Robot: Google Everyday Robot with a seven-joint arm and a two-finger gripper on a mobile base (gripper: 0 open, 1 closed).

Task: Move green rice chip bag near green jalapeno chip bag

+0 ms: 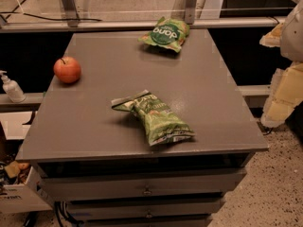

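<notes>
The green rice chip bag (154, 118) is long, wrinkly and mottled light green. It lies near the middle front of the grey table top (94, 126), with its pale end seal pointing left. The green jalapeno chip bag (165, 33) is flatter, with a dark round logo and white letters, and lies at the table's far edge. The two bags are well apart. My gripper (280, 96) is a pale shape at the right edge of the view, beyond the table's right side and away from both bags. It holds nothing that I can see.
A red apple (67, 69) sits at the table's left side. A pump bottle (11, 87) stands on a ledge to the left. Drawers (147, 189) lie below the table top. A railing (142, 23) runs behind the table.
</notes>
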